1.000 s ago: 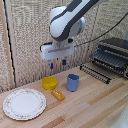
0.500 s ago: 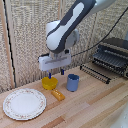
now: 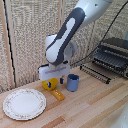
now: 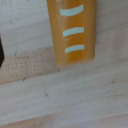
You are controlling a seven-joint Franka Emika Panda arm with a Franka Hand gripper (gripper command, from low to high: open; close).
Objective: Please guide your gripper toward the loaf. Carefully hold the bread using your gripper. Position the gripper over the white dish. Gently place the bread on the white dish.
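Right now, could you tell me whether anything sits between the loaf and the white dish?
Nothing visible does. The loaf lies on bare wood beside the white dish; the yellow bowl and blue cup stand behind it.

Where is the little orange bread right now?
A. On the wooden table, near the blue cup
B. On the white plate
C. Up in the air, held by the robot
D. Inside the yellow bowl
A. The bread lies flat on the wooden table, beside the blue cup and below the end effector, while the white plate has nothing on it.
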